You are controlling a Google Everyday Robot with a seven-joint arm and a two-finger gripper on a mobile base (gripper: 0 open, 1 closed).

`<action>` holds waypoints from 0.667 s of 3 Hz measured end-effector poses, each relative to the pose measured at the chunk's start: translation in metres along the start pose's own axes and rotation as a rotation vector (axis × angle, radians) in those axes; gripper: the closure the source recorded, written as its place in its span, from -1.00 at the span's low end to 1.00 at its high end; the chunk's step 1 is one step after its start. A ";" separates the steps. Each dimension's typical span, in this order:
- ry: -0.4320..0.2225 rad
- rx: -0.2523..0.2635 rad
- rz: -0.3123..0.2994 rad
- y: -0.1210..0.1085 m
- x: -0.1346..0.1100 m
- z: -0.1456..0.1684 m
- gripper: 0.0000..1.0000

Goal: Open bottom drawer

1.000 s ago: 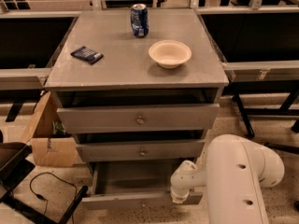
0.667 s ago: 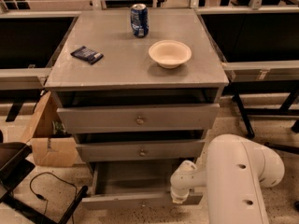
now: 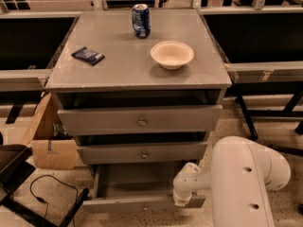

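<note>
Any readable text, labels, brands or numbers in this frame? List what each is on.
None legible.
Blue can: print too blurred to read.
Dark packet: markings too blurred.
Bowl: no text.
Gripper, at the front panel of the pulled-out bottom drawer: no label visible.

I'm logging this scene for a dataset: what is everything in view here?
cabinet: one, grey, centre
top drawer: one, grey, under the cabinet top
middle drawer: one, grey, below it
bottom drawer: one, grey, lowest, pulled out
can: one, blue, back of cabinet top
bowl: one, cream, right on top
packet: one, dark, left on top
cardboard box: one, brown, floor left
cable: one, black, floor lower left
arm: one, white, lower right
gripper: one, white, at the bottom drawer's front
</note>
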State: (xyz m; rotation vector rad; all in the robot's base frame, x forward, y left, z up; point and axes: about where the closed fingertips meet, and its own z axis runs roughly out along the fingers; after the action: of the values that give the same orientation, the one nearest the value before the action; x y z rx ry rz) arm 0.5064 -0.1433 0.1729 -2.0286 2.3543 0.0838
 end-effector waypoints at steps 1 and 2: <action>0.000 0.000 0.000 0.000 0.000 0.000 0.65; 0.000 0.000 0.000 0.000 0.000 0.000 0.18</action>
State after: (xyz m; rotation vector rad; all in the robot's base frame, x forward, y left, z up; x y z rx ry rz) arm 0.5063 -0.1433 0.1728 -2.0286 2.3544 0.0840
